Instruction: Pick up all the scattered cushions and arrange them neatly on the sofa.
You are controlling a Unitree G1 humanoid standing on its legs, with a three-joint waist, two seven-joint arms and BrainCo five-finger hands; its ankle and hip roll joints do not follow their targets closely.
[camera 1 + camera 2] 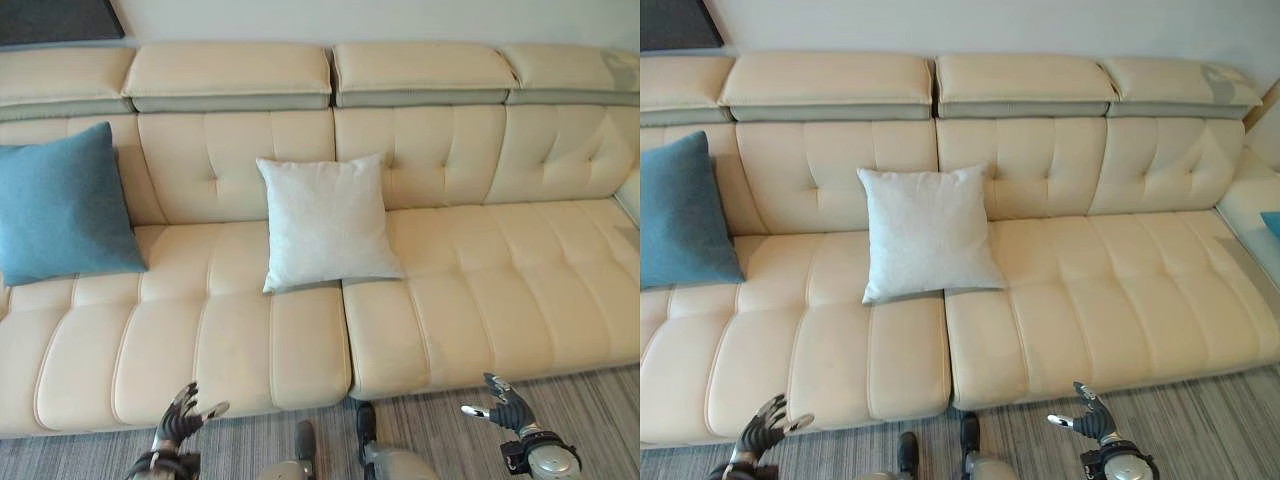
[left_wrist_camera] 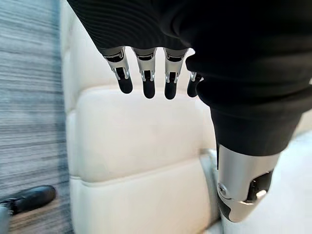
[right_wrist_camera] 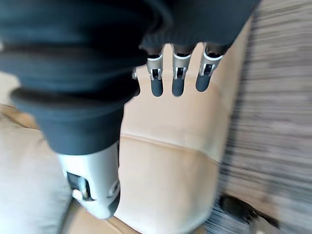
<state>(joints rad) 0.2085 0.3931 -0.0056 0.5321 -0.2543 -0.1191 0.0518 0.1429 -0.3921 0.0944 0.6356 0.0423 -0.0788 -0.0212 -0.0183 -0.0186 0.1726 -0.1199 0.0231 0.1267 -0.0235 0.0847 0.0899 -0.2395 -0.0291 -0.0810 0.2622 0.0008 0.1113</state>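
Observation:
A pale grey cushion leans upright against the back of the cream sofa, near its middle. A blue cushion stands against the backrest at the sofa's left end. My left hand hangs low in front of the sofa's front edge, fingers straight and empty. My right hand hovers over the floor at the lower right, also open and holding nothing. In the wrist views the straight fingers of the left and the fingers of the right point at the seat's front.
Grey striped carpet runs along the sofa's front. A corner of something blue shows at the sofa's far right end. A dark panel hangs on the wall at the upper left.

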